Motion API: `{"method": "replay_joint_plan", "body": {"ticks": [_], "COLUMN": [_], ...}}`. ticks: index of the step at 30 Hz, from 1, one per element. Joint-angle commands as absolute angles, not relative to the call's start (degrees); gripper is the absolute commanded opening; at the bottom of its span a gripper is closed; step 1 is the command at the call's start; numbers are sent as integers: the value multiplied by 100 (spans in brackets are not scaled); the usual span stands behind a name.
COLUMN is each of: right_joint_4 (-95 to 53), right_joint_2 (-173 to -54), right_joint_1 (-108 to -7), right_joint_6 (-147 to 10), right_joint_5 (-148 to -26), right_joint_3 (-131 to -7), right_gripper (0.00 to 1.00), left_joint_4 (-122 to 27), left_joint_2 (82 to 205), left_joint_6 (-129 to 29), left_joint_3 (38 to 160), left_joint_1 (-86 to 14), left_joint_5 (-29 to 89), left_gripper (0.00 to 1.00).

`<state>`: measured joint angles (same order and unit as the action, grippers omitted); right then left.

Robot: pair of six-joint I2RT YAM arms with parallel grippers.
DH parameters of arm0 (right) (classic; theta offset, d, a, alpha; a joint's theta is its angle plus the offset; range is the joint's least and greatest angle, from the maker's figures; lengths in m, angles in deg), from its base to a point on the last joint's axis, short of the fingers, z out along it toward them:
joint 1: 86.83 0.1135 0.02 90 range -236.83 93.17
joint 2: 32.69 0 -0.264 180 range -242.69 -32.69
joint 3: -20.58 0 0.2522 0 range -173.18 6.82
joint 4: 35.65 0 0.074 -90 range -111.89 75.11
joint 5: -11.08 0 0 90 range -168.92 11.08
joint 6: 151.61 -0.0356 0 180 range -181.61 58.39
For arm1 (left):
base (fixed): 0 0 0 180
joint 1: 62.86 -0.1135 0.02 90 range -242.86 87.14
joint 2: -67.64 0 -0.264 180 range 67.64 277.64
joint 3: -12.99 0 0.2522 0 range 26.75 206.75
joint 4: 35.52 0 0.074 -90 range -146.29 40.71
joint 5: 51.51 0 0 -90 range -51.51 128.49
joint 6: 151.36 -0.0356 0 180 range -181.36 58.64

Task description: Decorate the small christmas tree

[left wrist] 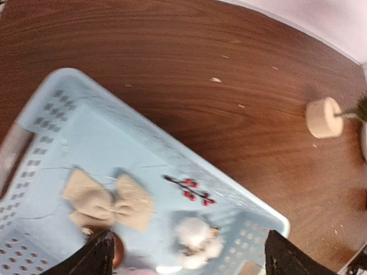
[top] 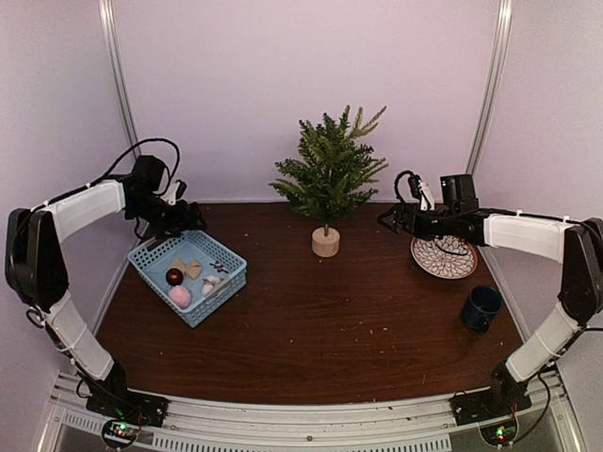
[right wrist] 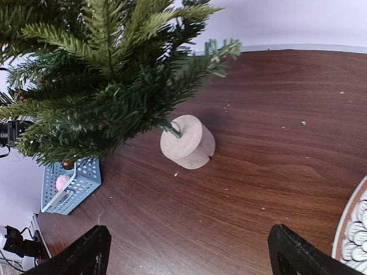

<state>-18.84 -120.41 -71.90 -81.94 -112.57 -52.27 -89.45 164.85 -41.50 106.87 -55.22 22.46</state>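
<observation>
The small christmas tree (top: 330,174) stands on its round pale wooden base (top: 326,242) at the back middle of the table. It also shows in the right wrist view (right wrist: 103,74) with its base (right wrist: 186,142). A light blue basket (top: 141,266) at the left holds a beige bow (left wrist: 109,200), a red berry sprig (left wrist: 191,190), a white cotton puff (left wrist: 198,240), a dark red ball (top: 174,276) and a pink ball (top: 180,297). My left gripper (left wrist: 189,260) is open and empty above the basket's far side. My right gripper (right wrist: 189,258) is open and empty, right of the tree.
A patterned plate (top: 445,256) lies under my right arm at the right, and a dark blue mug (top: 481,308) stands in front of it. White walls close the back and sides. Small crumbs dot the dark wooden table (top: 339,320).
</observation>
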Motion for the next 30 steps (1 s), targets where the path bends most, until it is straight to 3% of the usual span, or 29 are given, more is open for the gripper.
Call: {"method": "replay_joint_plan", "body": {"ticks": [1, 7, 14, 21, 30], "right_joint_4": [-3076, -3988, -4421, -4445, -4385], "right_joint_2": [-12572, -13272, -14014, -14806, -15794], "right_joint_1": [-6787, -6616, -6582, -6565, -6486], "right_joint_6": [-8967, -10142, -10971, -11223, -11490], "right_joint_5": [-11213, -10891, -10567, -10518, -10710], "right_joint_3": [-5169, -5251, -5563, -6269, -7346], "right_gripper": [98, 86, 73, 59, 50], "left_joint_4": [-7059, -5739, -4969, -4801, -5226], "left_joint_2": [16457, 17752, 18986, 20028, 21271], "left_joint_6": [-3200, -1703, -397, -199, 114], "left_joint_3": [10182, 10973, 11715, 12929, 14425], "left_joint_1": [-4335, -3485, -3220, -3201, -3179], "left_joint_5": [1441, 1436, 1887, 1714, 1447], "left_gripper": [87, 74, 61, 59, 54]}}
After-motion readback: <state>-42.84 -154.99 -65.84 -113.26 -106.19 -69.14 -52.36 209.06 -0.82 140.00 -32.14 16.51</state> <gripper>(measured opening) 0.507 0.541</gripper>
